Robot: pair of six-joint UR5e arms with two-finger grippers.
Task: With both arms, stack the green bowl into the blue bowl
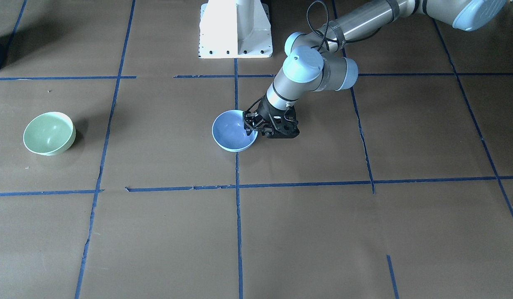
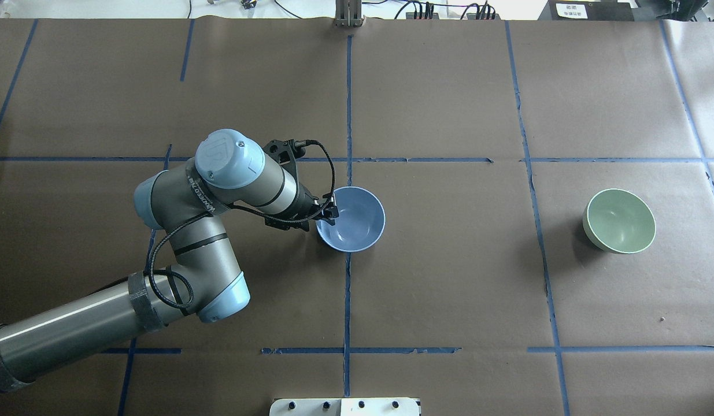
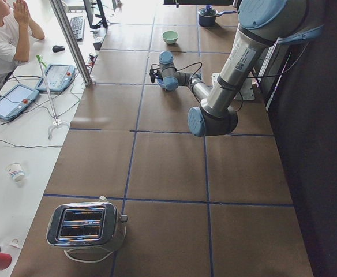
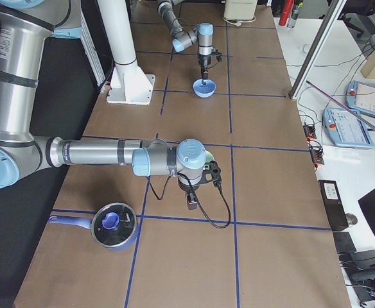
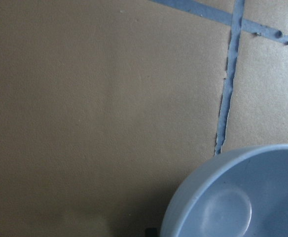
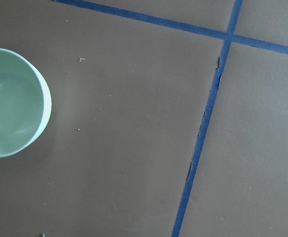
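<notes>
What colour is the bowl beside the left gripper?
Pale sky-blue; this small round smooth bowl shows best in the overhead view.

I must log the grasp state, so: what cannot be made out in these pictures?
The left claw at the rim of the blue bowl: too small in the overhead and front-facing views to show whether it pinches; the left wrist view's bottom edge cuts it off.
The right claw: seen in the exterior right view, small, and at the very top edge of the left view; open or shut unclear.
The green bowl: cut by the left edge of the right wrist view.
</notes>
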